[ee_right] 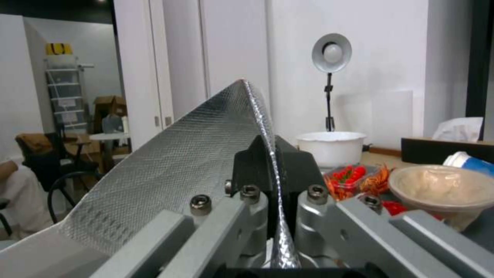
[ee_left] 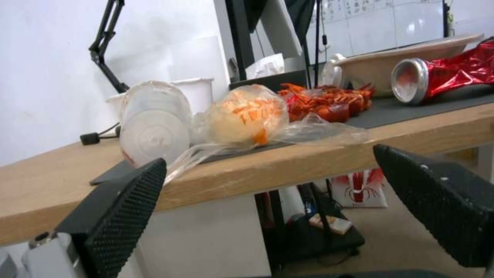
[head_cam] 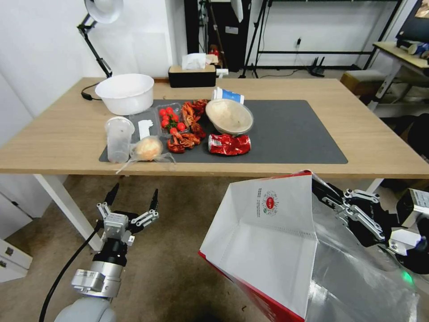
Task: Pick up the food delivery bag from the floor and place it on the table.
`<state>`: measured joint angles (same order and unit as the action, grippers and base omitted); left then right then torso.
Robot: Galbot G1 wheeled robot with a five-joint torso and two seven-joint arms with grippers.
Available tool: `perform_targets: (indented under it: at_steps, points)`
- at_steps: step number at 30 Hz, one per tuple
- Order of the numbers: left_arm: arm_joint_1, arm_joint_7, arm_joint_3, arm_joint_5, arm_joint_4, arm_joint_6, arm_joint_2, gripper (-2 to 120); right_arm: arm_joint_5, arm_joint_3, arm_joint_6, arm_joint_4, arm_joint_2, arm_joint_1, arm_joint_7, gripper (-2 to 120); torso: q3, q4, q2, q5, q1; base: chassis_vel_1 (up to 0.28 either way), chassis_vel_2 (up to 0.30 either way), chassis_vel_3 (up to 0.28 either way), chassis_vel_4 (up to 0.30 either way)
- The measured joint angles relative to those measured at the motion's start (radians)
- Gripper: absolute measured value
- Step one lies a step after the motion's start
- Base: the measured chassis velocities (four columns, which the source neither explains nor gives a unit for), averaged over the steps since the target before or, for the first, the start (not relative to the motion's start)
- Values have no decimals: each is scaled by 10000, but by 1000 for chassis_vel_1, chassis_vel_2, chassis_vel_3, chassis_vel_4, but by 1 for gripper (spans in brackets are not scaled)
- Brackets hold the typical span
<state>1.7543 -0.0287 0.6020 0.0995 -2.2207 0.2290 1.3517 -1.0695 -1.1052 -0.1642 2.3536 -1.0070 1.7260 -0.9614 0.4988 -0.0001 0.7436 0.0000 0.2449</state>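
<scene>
A white bowl (head_cam: pixel 125 92) sits upper left, a black tissue box (head_cam: pixel 192 76) right of it. At centre lie a beige bowl (head_cam: pixel 229 116), a crushed red can (head_cam: pixel 229 144), crayfish (head_cam: pixel 190 127) and a tray of tomatoes (head_cam: pixel 171 118). Left of centre stand a clear cup (head_cam: pixel 119 138) and a bagged bun (head_cam: pixel 148 149). A lamp (head_cam: pixel 99 27) fills the top left corner.

Head camera overlooks the table (head_cam: pixel 67 143); both wrist cameras face it low.
</scene>
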Motion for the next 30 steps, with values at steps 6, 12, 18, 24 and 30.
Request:
perform_targets:
  at_steps: [6, 12, 18, 24, 30]
  points:
    - [-23, 35, -20, 0, 75, 27, 10, 100, 11, 5, 7, 8, 24, 0, 8, 0, 181, 0, 314, 0, 132, 0, 0, 0, 0]
    - [-24, 53, -35, -1, 179, 89, 5, 100, 13, 7, 6, -14, 32, -16, 20, 0, 321, 0, 560, 0, 238, 0, 0, 0, 0]
    - [-35, 79, -22, -21, 207, 104, 4, 100, 35, 26, 6, -55, 18, -19, 17, 0, 464, 0, 794, 0, 333, 0, 0, 0, 0]
    - [-50, 87, -26, -72, 260, 152, 34, 100, 67, 95, 8, -33, 26, -32, 14, 0, 650, 1, 1117, 0, 471, 0, 0, 0, 0]
    - [-51, 127, -30, -73, 290, 192, 12, 100, 109, 95, 14, -93, 25, -20, -9, 0, 793, 1, 1366, 0, 575, 0, 0, 0, 0]
